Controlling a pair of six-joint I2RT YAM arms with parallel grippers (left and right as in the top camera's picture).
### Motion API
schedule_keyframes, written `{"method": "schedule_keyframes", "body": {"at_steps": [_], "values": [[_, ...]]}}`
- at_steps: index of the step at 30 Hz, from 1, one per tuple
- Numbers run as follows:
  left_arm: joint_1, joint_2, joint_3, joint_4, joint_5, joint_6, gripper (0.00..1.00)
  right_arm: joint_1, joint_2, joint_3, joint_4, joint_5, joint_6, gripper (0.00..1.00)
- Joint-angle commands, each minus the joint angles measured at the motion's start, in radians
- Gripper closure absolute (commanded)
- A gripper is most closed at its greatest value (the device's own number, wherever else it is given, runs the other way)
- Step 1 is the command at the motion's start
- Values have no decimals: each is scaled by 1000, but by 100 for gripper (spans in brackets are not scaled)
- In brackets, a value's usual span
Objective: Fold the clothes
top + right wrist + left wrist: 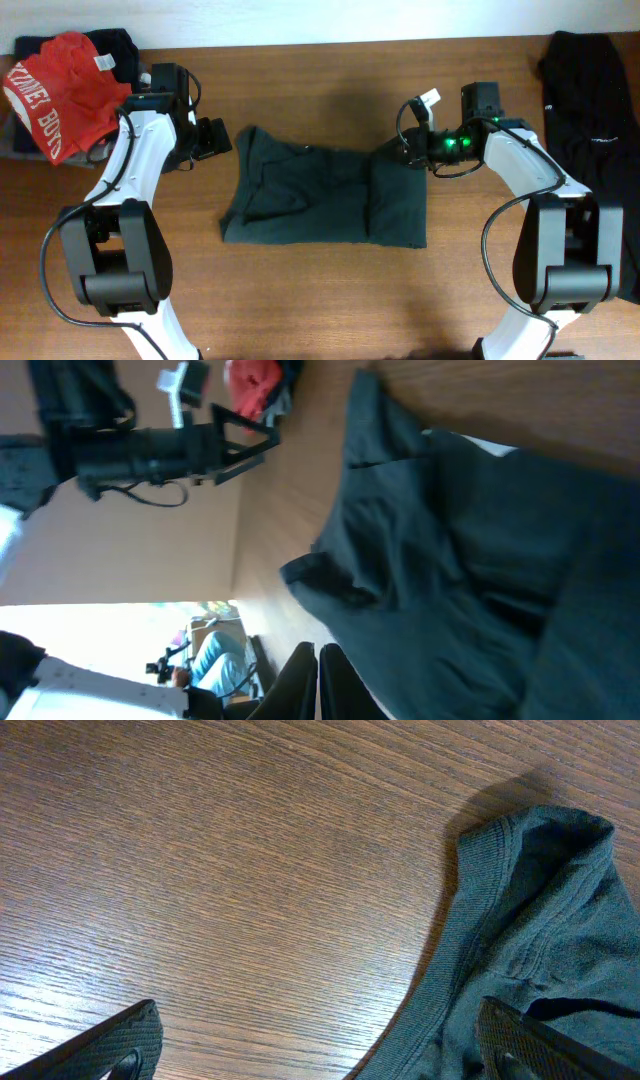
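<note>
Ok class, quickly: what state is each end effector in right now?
Left end effector: open, holding nothing.
Right end effector: closed beside the dark green T-shirt, nothing visibly held.

The counter (pixel 330 300) is showing brown wood grain across its whole top, and light is glaring off it in the left wrist view. A soft shadow (pixel 350 105) is falling on the counter near its far edge. A pale wall (pixel 330 20) is running along that far edge. In the right wrist view, beyond the counter, a blurred figure in blue (pixel 215 650) is showing, with a small dark stand (pixel 168 658) just beside it.
</note>
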Motion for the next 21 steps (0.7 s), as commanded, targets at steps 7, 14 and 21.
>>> {"method": "schedule_keyframes", "body": {"at_steps": [7,14,21], "values": [[-5,-11,12,14,8,2,1,6,87,5,4,148,17,92],[-5,-11,12,14,8,2,1,12,274,5,77,45,18,92],[-5,-11,12,14,8,2,1,12,330,5,100,114,56,92]]}}
